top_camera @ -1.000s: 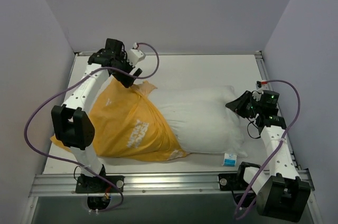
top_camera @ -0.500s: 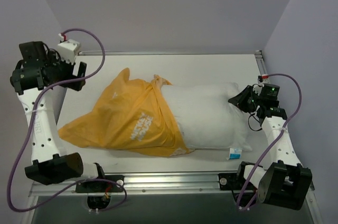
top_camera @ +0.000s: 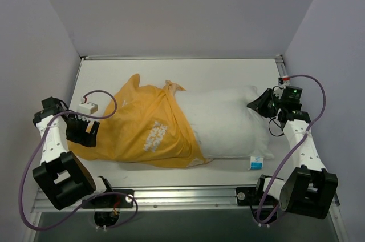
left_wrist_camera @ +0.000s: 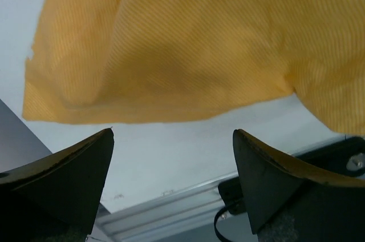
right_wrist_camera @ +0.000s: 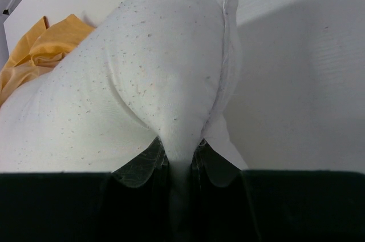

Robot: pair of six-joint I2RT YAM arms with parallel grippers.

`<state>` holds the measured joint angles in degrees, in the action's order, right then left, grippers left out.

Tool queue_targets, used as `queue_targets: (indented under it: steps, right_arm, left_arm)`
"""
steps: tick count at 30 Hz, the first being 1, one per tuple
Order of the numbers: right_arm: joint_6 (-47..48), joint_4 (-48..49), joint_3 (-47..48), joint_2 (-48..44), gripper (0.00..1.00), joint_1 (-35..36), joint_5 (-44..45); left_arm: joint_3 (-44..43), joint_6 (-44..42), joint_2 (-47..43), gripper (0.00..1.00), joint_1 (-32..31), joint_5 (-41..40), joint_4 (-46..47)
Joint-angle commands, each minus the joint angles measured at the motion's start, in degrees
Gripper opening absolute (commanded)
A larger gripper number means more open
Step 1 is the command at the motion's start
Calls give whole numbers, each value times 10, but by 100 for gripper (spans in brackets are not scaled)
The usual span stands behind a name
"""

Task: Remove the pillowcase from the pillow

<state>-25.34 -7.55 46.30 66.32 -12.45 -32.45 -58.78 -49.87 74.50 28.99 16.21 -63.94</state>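
The orange pillowcase (top_camera: pixel 142 130) covers the left half of the white pillow (top_camera: pixel 225 119), which lies across the table with a blue tag (top_camera: pixel 256 162) at its near right corner. My right gripper (top_camera: pixel 260 105) is shut on the pillow's right end; in the right wrist view white pillow (right_wrist_camera: pixel 154 76) fabric is pinched between the fingers of the gripper (right_wrist_camera: pixel 179 156), with the pillowcase (right_wrist_camera: pixel 34 59) far behind. My left gripper (top_camera: pixel 84 133) stands open at the pillowcase's left corner. In the left wrist view the pillowcase's (left_wrist_camera: pixel 171 53) edge lies just beyond the empty gripper (left_wrist_camera: pixel 173 136).
The white table (top_camera: pixel 228 73) is walled at the back and both sides. An aluminium rail (top_camera: pixel 182 193) runs along the near edge, close below the left gripper. Purple cables loop from both arms.
The left arm swung from the back left of the pillowcase out to the left wall, then down to the near left corner. The pillowcase shifted slightly rightward. The right gripper kept its hold.
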Motion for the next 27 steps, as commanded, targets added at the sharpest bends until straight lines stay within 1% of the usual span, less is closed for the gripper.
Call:
queue_targets:
  steps: [1, 2, 3, 4, 5, 7, 9, 12, 14, 15, 16, 18, 19, 22, 23, 25, 26, 27]
  right_arm:
    - [11, 24, 26, -10, 0, -8, 4]
    - [11, 24, 25, -11, 0, -7, 4]
    - [12, 23, 24, -12, 0, -7, 6]
    - [12, 22, 23, -12, 0, -7, 6]
    - [12, 23, 23, -11, 0, -7, 5]
    - [13, 22, 24, -8, 0, -7, 6]
    - [13, 20, 26, -7, 0, -7, 7]
    - [15, 18, 27, -4, 0, -7, 12]
    - [15, 17, 27, -3, 0, -8, 21]
    - [14, 17, 27, -1, 0, -8, 26]
    - [13, 17, 27, -1, 0, -11, 31]
    - [9, 23, 26, 3, 0, -17, 41]
    - [6, 25, 27, 5, 0, -28, 43]
    - [-3, 35, 29, 7, 0, -62, 47]
    - [-14, 42, 28, 9, 0, -95, 35]
    - [-24, 63, 24, 11, 0, -128, 23]
    - [-28, 67, 25, 13, 0, -141, 21]
    - [-30, 68, 26, 18, 0, -163, 23]
  left_arm:
    - [-13, 35, 6, 94, -1, 88, 96]
    - [-4, 39, 2, 94, -3, 102, 137]
    - [20, 56, 2, 94, -9, 94, 164]
    - [32, 70, 5, 94, -17, 75, 196]
    - [44, 77, 17, 94, -32, 33, 249]
    - [63, 82, 34, 94, -39, 14, 279]
    - [63, 73, 62, 94, -39, 36, 275]
    - [63, 56, 104, 94, -39, 73, 223]
    - [80, 53, 120, 94, -39, 59, 228]
    - [89, 61, 123, 96, -37, 28, 241]
    - [103, 65, 126, 75, -35, 9, 268]
    - [105, 68, 137, 42, -24, -18, 278]
    - [91, 70, 141, 3, -17, -25, 270]
    - [62, 80, 134, 2, 30, -28, 256]
    - [40, 84, 113, 2, 43, -34, 257]
    - [16, 86, 82, 2, 80, -50, 270]
    - [5, 84, 46, 2, 91, -68, 280]
    - [-16, 73, 29, 2, 102, -73, 289]
